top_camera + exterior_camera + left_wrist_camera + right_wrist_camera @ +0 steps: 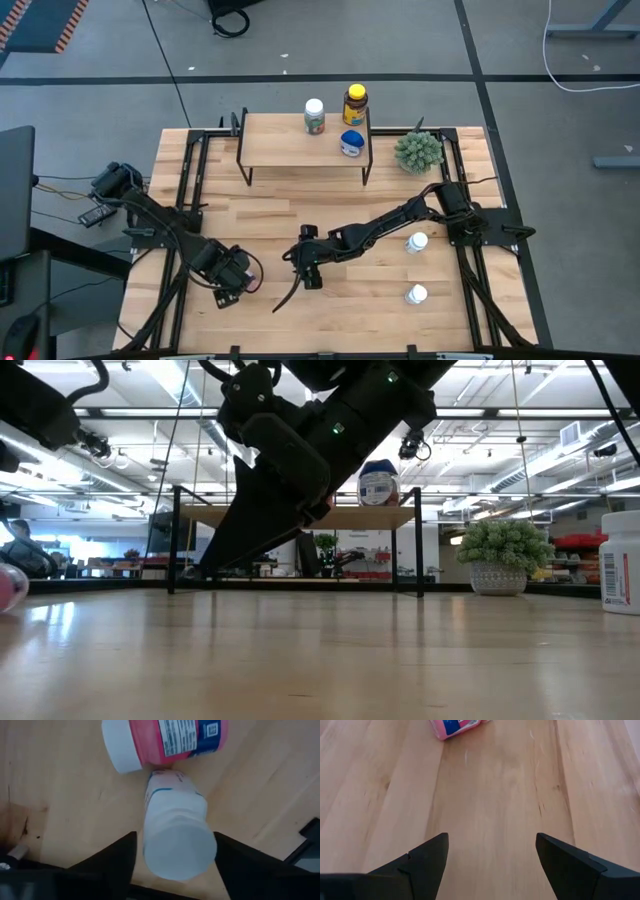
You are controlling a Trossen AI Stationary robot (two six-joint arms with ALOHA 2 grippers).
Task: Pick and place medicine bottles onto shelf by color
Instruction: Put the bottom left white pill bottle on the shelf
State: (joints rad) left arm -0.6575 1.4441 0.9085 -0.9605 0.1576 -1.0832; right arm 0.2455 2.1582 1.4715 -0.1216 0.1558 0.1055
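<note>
The table I worked at was pale butcher-block wood on a grey floor, with a lit, open-ceilinged hall behind it. The shelf stood at the far edge and carried a white-capped bottle, the amber bottle and the blue-lidded bottle, all upright; the potted plant sat just beside it. Two white-capped bottles stood near my right arm's base. My left gripper straddled an upright white bottle, fingers apart, its cap up toward the gripper; the pink-labelled bottle lay crosswise by its base. My right gripper hung mid-table, fingers apart and empty.
</note>
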